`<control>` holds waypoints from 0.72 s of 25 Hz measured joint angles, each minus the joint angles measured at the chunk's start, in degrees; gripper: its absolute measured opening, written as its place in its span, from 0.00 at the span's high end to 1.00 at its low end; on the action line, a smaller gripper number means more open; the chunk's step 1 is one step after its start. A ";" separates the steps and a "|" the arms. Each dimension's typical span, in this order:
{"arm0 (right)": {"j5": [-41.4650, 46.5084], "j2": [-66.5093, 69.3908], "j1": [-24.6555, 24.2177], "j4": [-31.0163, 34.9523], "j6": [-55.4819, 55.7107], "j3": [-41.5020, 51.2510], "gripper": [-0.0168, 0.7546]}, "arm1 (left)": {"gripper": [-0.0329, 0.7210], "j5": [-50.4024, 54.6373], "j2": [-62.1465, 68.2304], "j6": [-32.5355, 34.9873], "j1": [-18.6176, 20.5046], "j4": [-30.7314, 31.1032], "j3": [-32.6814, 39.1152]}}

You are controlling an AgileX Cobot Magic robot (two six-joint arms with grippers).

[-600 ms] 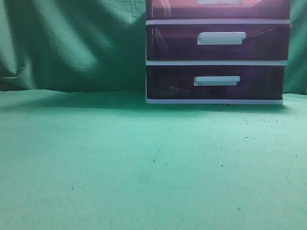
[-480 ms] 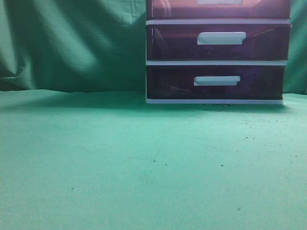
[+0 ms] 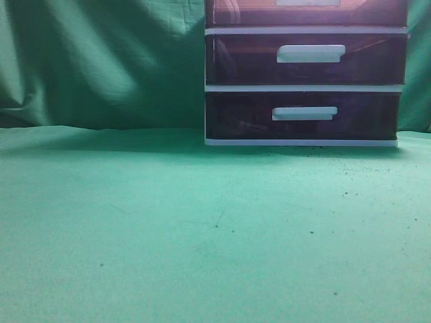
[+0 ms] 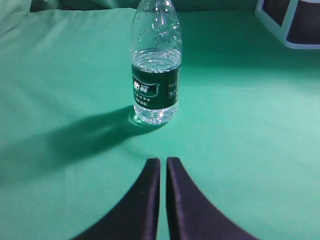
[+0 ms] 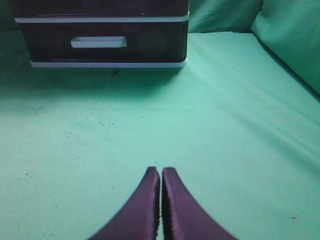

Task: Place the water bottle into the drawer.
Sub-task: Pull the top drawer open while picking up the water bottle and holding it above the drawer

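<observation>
The clear plastic water bottle with a dark green label [image 4: 155, 65] stands upright on the green worktop [image 4: 240, 130], upper centre of the left wrist view. Below it, apart, the left pincer [image 4: 163, 162] is pressed together, holding nothing. The right pincer [image 5: 161, 172] is likewise pressed together and holds nothing. The uppermost translucent dark-purple drawer [image 3: 306, 12] sits closed at the exterior view's top right.

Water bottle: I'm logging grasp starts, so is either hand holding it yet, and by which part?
Nothing is held. The water bottle stands alone on the green cloth, ahead of the shut left hand. The right hand is shut on nothing.
</observation>
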 joint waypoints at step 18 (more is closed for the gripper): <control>0.00 0.00 0.00 0.00 0.00 0.00 0.98 | 0.96 -25.32 0.00 -2.33 0.00 -1.34 0.00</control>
